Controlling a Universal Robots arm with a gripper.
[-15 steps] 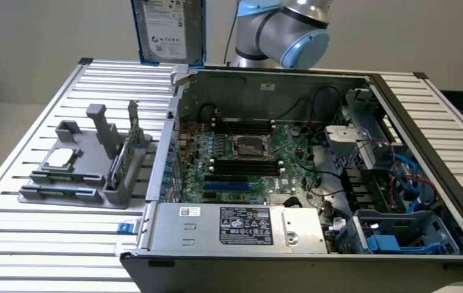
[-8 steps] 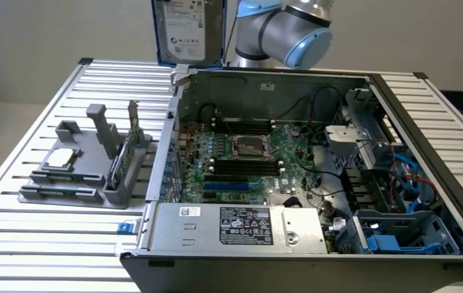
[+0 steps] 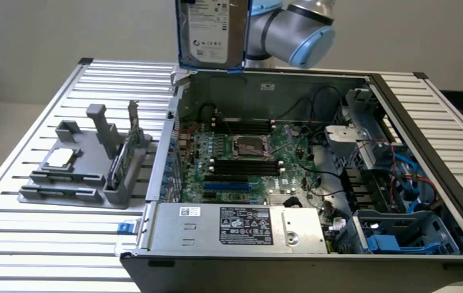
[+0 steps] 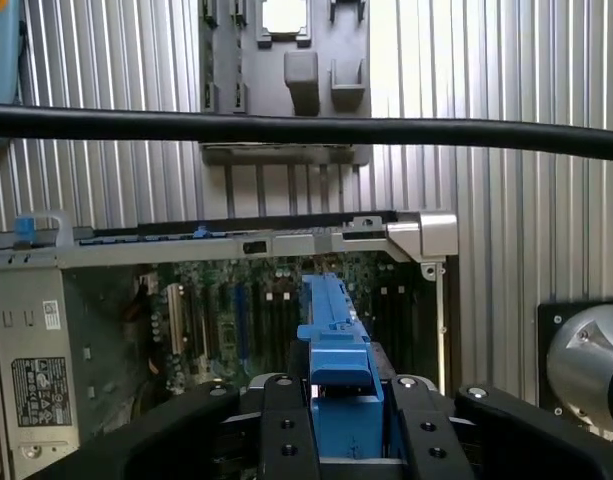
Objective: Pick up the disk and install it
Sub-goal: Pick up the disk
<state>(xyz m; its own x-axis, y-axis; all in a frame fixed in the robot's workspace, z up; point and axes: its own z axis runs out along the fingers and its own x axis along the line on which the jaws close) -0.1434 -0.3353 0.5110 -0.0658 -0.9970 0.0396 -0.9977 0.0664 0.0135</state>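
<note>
Blue-framed disk (image 3: pixel 211 30) hangs upright, clamped in the pincer (image 4: pixel 346 430), above the computer case (image 3: pixel 280 72).

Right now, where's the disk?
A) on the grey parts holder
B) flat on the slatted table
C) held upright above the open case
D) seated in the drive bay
C: in the exterior view the disk stands upright in the air above the far edge of the open case, and in the wrist view the gripper is shut on its blue carrier.
</note>
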